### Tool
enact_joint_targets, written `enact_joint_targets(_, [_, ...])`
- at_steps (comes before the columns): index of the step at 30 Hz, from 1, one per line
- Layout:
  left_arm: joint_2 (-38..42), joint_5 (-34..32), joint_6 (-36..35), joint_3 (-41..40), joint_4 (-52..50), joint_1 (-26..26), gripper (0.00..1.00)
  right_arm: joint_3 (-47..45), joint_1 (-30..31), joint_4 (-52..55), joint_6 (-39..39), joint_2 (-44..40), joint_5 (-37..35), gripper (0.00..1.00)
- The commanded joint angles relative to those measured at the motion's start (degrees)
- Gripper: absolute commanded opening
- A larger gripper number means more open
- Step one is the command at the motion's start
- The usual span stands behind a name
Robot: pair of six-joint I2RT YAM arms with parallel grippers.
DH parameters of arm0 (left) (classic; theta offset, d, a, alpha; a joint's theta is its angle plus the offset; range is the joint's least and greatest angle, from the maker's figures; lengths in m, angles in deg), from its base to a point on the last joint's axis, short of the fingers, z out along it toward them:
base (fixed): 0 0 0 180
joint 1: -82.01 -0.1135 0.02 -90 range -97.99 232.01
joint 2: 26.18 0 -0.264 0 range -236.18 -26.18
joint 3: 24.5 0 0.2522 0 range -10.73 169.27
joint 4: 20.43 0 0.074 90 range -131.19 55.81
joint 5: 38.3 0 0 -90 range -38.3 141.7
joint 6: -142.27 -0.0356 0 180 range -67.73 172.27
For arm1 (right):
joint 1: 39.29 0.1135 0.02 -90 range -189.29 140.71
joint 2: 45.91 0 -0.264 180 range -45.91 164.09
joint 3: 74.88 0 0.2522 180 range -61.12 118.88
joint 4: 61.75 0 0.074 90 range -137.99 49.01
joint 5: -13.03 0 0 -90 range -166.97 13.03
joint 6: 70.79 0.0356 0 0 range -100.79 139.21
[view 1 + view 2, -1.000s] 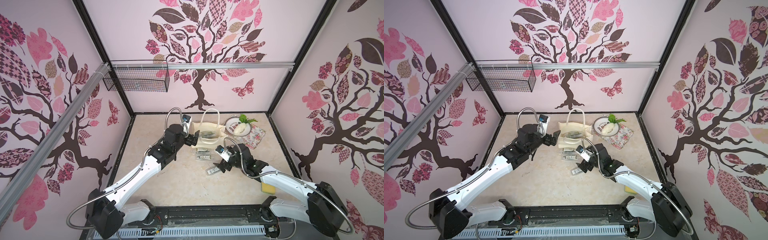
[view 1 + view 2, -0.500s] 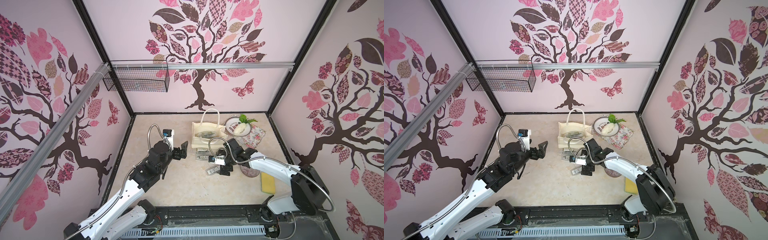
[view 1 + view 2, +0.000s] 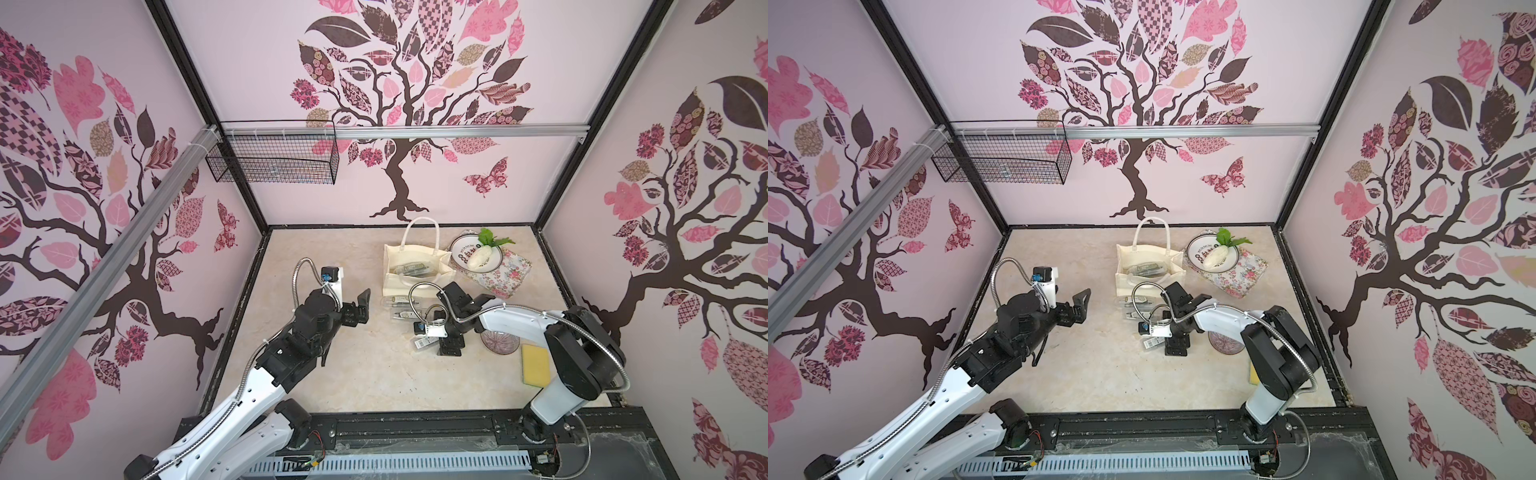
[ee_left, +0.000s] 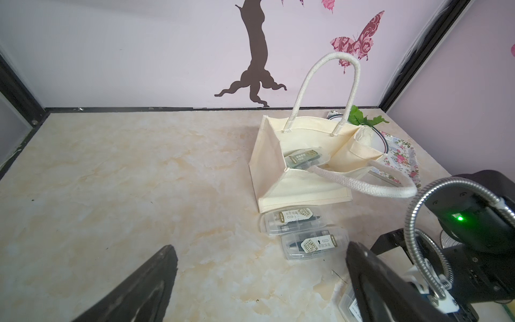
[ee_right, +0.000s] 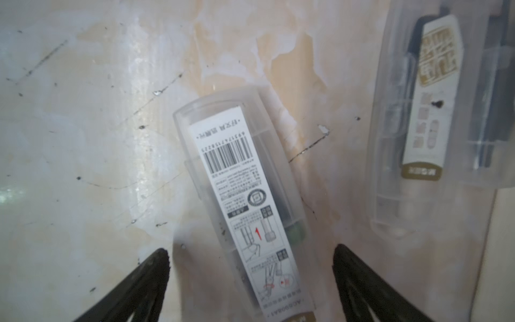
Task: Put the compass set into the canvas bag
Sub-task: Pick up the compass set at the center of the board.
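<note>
The right gripper is pointing down at the marbled table, its jaws standing apart on either side of a clear compass set case that is lying barcode-up. The canvas bag is standing near, with two further cases lying between. The left gripper is hanging beside the bag, jaws spread wide and gripping nothing. Another case is resting inside the bag.
</note>
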Motion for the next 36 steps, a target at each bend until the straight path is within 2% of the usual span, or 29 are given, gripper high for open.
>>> enact_joint_targets(1, [0.6,-0.7,-1.1,-1.4,1.5,0.2,0.97,2.3,0.1,-2.0,-1.3,1.6,-0.9,0.94])
enact_joint_targets(7, [1.0,-1.2,-1.3,-1.7,1.6,0.2,0.97,3.5,0.2,-1.3,-2.3,3.2,0.3,0.92])
enact_joint_targets(12, [1.3,-1.3,-1.5,-2.5,2.1,0.2,0.97,4.9,0.2,1.8,-3.3,4.0,2.3,0.84])
enact_joint_targets(23, [2.6,-1.9,-1.9,-3.2,1.9,0.2,0.97,4.8,1.5,1.6,-1.5,6.0,3.2,0.77])
enact_joint_targets(33, [3.6,-2.6,-2.3,-3.6,1.6,0.2,0.97,4.4,2.0,1.5,-0.5,7.1,3.7,0.59])
enact_joint_targets(35, [3.9,-2.8,-2.4,-3.7,1.6,0.2,0.97,4.6,1.9,1.5,-0.5,7.1,3.8,0.46])
enact_joint_targets(36, [3.8,-2.9,-2.4,-3.7,1.6,0.2,0.97,4.8,1.9,1.5,-0.3,7.1,3.8,0.45])
